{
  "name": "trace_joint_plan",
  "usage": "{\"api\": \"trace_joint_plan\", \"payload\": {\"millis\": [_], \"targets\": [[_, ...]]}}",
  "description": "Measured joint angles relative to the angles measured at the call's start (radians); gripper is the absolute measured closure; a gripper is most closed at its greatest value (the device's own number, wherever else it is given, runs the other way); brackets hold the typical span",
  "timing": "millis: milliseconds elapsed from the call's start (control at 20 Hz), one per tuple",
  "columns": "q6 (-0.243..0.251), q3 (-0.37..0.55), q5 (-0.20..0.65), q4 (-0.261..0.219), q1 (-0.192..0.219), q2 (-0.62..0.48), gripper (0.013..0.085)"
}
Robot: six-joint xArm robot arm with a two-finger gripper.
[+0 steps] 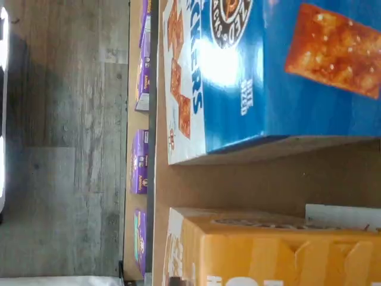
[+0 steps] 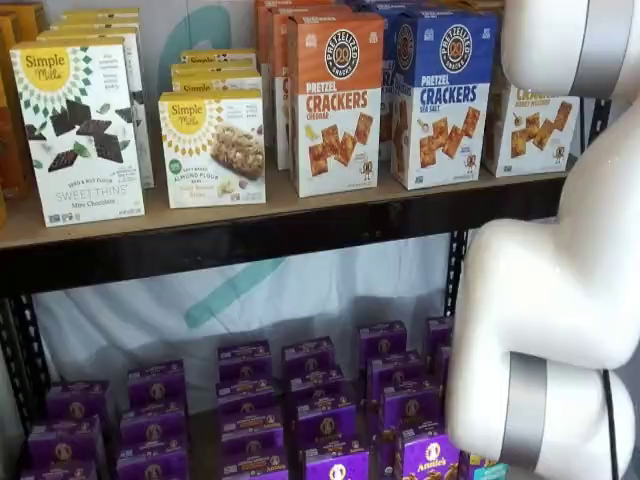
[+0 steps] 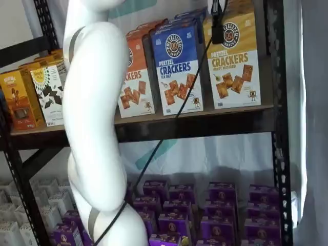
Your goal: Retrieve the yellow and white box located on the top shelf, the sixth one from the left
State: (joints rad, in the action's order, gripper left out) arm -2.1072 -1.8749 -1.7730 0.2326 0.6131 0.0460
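Note:
The yellow and white box point(image 3: 233, 61) stands upright at the right end of the top shelf point(image 3: 205, 117), beside the blue box. In a shelf view point(image 2: 530, 125) the white arm hides part of it. In the wrist view its yellow top point(image 1: 268, 250) lies close to the camera, with bare shelf board point(image 1: 268, 179) between it and the blue box point(image 1: 286, 71). My gripper point(image 3: 218, 28) shows only as a black finger hanging from the view's top edge, in front of the yellow box's upper left corner, with a cable beside it. No gap between fingers shows.
An orange Pretzel Crackers box point(image 2: 335, 100) and a blue one point(image 2: 440, 95) stand left of the target. Simple Mills boxes point(image 2: 78, 130) stand further left. Purple boxes point(image 2: 320, 420) fill the lower level. My white arm point(image 3: 97, 128) stands before the shelves. A black rack post point(image 3: 277, 128) is at the right.

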Motion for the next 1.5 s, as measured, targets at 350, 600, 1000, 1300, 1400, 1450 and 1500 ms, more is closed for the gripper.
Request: {"api": "trace_joint_plan", "payload": {"millis": [350, 600, 1000, 1300, 1400, 1450, 1500], "targets": [[-0.001, -0.022, -0.039, 0.018, 0.016, 0.001, 0.033], [-0.025, -0.016, -0.092, 0.018, 0.048, 0.038, 0.033], [-0.073, 0.035, -0.182, 0.038, 0.12, 0.125, 0.033], [-0.102, 0.086, -0.222, 0.024, 0.148, 0.196, 0.033], [-0.108, 0.109, -0.229, 0.018, 0.151, 0.221, 0.033], [-0.11, 0.121, -0.234, 0.012, 0.151, 0.233, 0.033], [-0.112, 0.133, -0.236, 0.006, 0.149, 0.245, 0.033]]}}
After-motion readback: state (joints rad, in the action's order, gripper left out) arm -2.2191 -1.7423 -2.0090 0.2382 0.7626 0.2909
